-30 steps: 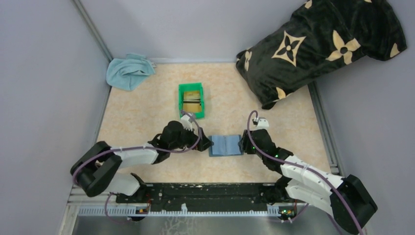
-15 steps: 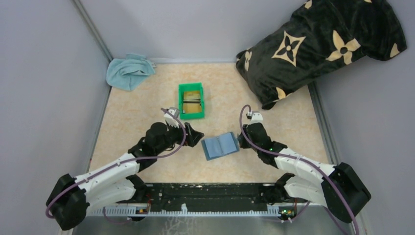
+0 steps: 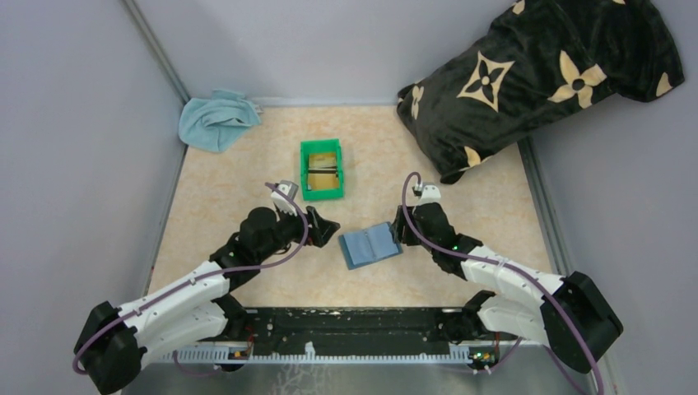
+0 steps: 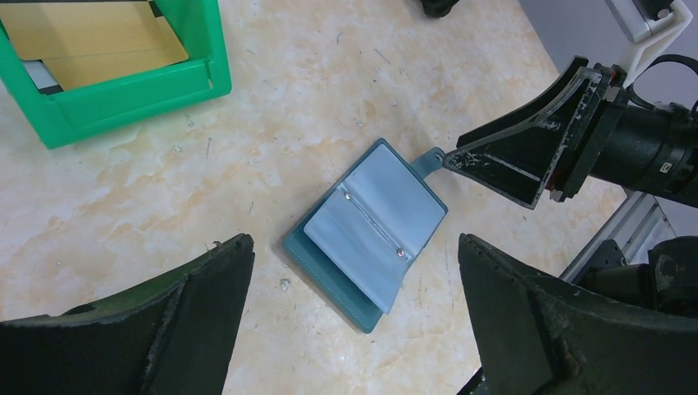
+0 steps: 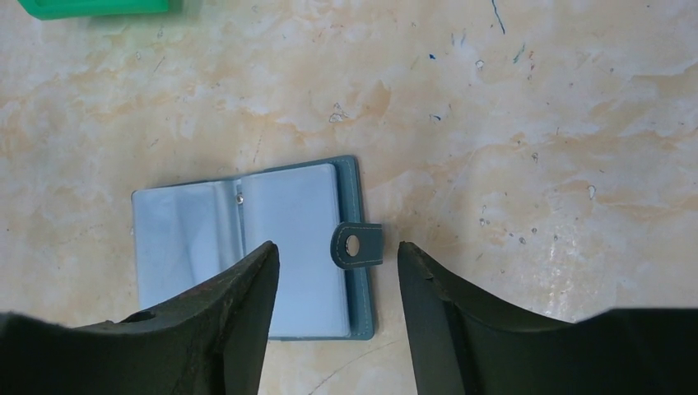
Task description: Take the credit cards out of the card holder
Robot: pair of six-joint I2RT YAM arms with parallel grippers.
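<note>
While it lies opened flat on the beige marbled tabletop [image 3: 222, 206], the small teal-blue folding card holder [image 3: 370, 245] sits between the two grippers, turned a little askew. Its pale blue sleeves face up, and its snap tab [image 5: 358, 245] sticks out from the edge on the right arm's side.

The right gripper [image 5: 337, 249] is low at that edge. Its black fingers [image 5: 239, 313] stand apart with the tab in the gap between them, and they grip nothing. In the left wrist view one fingertip comes right up to the end of the tab; whether it touches cannot be told.

The left gripper [image 3: 323, 222] is just off the holder's other side, apart from it. Its fingers [image 4: 189, 304] are spread as wide as they go and hold nothing.

Beyond the left gripper, toward the far wall, stands a small green plastic bin [image 3: 323, 195]. A tan-gold flat rectangular card [image 4: 90, 37] leans inside it. Another flat piece lies under the card, but too little of it shows to say what it is.

A crumpled light blue cloth [image 3: 216, 119] lies in the far left corner of the table. A big black plush cushion with tan flower shapes [image 3: 535, 74] fills the far right corner, well apart from the holder.
</note>
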